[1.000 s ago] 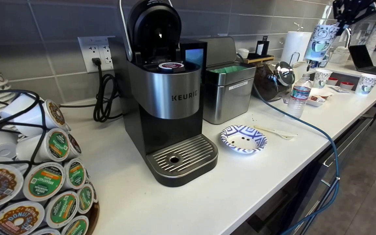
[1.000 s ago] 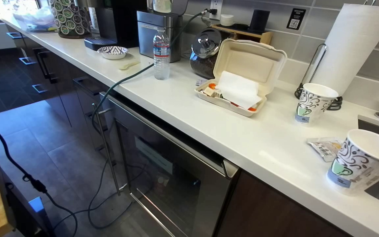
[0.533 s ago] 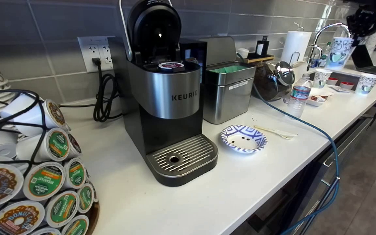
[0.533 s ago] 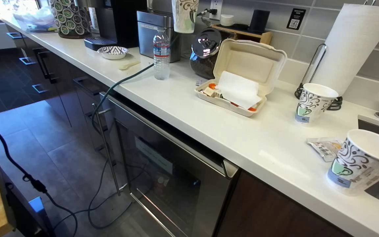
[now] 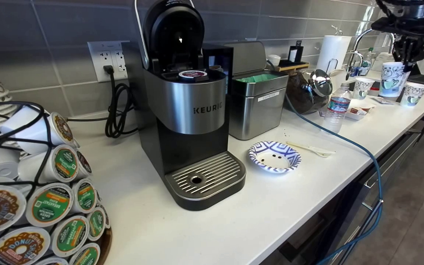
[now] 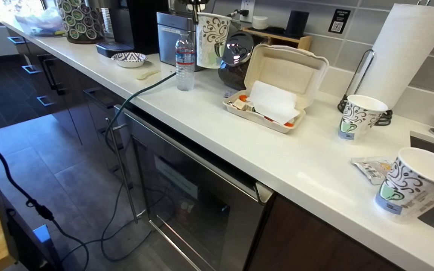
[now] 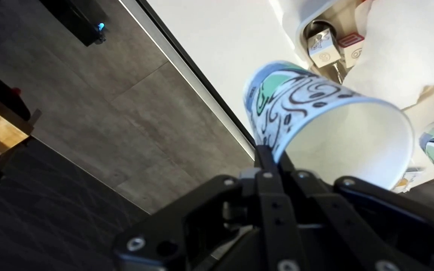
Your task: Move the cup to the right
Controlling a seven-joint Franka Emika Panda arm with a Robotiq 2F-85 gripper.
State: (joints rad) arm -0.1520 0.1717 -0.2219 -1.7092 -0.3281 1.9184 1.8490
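The cup (image 5: 392,79) is a tapered white paper cup with dark swirls, a green cup picture and a blue band. It also shows in an exterior view (image 6: 211,41) and in the wrist view (image 7: 296,98). My gripper (image 7: 275,154) is shut on one side of its rim, one finger outside and one inside. The cup looks close to upright, with its open mouth up, and hangs above the counter (image 6: 209,109). The gripper is at the cup's rim in both exterior views (image 5: 407,60) (image 6: 195,11). The inside of the cup looks empty.
A water bottle (image 6: 185,75) and an open takeout box (image 6: 288,71) stand near the held cup. Two similar cups (image 6: 358,118) (image 6: 414,188) stand toward the sink. A coffee machine (image 5: 190,106), patterned dish (image 5: 258,156) and blue cable (image 5: 344,138) are on the counter.
The gripper and held cup have moved down toward the counter and to the right in both exterior views. The cup has turned from tilted to nearly upright. It stays gripped.
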